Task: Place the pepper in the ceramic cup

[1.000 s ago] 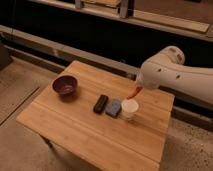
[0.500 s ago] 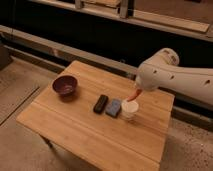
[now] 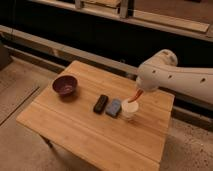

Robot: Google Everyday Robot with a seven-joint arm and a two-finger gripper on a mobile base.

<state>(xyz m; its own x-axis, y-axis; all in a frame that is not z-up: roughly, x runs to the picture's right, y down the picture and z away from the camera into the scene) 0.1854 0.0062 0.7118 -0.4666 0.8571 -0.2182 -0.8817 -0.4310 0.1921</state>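
The white ceramic cup (image 3: 129,109) stands upright on the wooden table (image 3: 85,132), right of centre. The red-orange pepper (image 3: 134,96) hangs slanted just above the cup's rim, its lower tip at or just inside the opening. The gripper (image 3: 139,90) is at the pepper's upper end, under the bulky white arm (image 3: 170,77) that reaches in from the right. The arm hides most of the gripper.
A dark maroon bowl (image 3: 65,85) sits at the table's left. A black oblong object (image 3: 100,103) and a grey-blue block (image 3: 113,107) lie side by side just left of the cup. A dark wall with rails runs behind the table.
The arm and pepper have shifted slightly down toward the cup. The objects on the table have not moved.
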